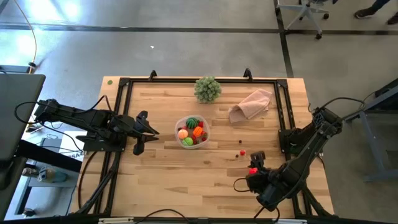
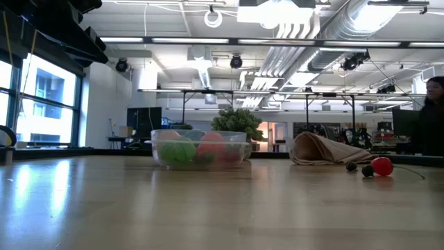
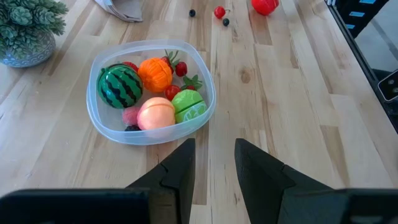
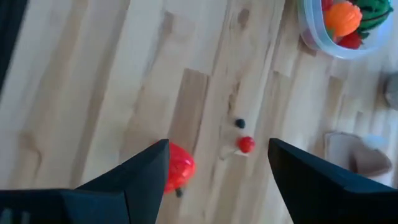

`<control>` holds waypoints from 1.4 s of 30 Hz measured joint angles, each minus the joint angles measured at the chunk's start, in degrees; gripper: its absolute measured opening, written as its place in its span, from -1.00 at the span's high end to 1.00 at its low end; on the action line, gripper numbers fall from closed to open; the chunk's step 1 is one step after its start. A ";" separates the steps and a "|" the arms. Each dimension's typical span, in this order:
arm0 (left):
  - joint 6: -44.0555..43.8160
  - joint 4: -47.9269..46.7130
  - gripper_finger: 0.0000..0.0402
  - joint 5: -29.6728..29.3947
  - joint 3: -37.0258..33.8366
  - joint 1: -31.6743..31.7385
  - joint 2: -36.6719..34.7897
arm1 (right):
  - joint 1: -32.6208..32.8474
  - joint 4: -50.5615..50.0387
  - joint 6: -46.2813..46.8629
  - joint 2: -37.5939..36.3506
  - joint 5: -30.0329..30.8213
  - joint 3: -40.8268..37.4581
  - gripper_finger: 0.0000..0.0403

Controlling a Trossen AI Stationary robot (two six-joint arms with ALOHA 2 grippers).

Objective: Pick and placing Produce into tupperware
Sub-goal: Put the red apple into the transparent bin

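Note:
The clear tupperware (image 1: pixel 192 132) sits mid-table and holds produce: a striped dark green piece (image 3: pixel 120 86), an orange one (image 3: pixel 155 73), a light green one (image 3: pixel 189 106) and a pink one (image 3: pixel 155 114). A red piece (image 4: pixel 178 169) lies on the wood toward the near right, with a tiny red berry (image 4: pixel 246 144) and a dark berry (image 4: pixel 240 123) close by. My right gripper (image 4: pixel 219 149) hangs open above them, high off the table; one finger hides part of the red piece. My left gripper (image 3: pixel 214 155) waits left of the tupperware, its fingers a little apart with nothing between them.
A pale green leafy ball (image 1: pixel 207 89) stands at the far edge. A pinkish-beige cloth (image 1: pixel 251 104) lies crumpled to its right. A black frame (image 1: pixel 124 84) runs around the table's edges. Bare wood lies between the tupperware and the red piece.

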 joint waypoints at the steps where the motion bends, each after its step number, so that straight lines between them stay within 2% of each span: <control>1: 0.01 0.00 0.49 -0.01 0.00 -0.01 0.00 | 0.00 -0.67 -0.47 0.00 0.02 0.00 -0.31; 5: 0.00 0.00 0.49 -0.02 0.00 -0.02 0.00 | -0.23 -3.87 2.34 0.00 0.52 0.00 -0.31; 11: 0.02 0.00 0.49 0.00 0.00 0.00 0.00 | -1.11 -5.59 18.14 0.00 2.54 -0.46 -0.31; 14: 0.01 0.00 0.49 0.00 0.00 -0.02 0.00 | -1.29 -3.03 23.38 0.00 3.71 -4.27 -0.31; 18: 0.01 0.00 0.49 -0.01 0.00 -0.01 -0.01 | -1.53 3.06 25.38 0.21 -4.07 -11.27 -0.31; 20: 0.02 0.00 0.49 0.00 0.00 0.00 0.00 | -1.60 3.79 26.92 0.12 -5.69 -12.52 -0.31; 27: 0.02 0.01 0.49 -0.01 0.00 0.00 -0.01 | -1.64 5.44 26.23 0.07 -7.65 -13.25 -0.31; 34: 0.02 0.00 0.49 0.00 0.00 -0.01 0.00 | -1.64 6.39 12.23 0.16 -7.80 -13.25 -0.31; 42: 0.01 0.00 0.49 -0.01 0.00 -0.01 0.00 | -2.05 6.07 14.41 4.58 -8.35 -13.25 -0.31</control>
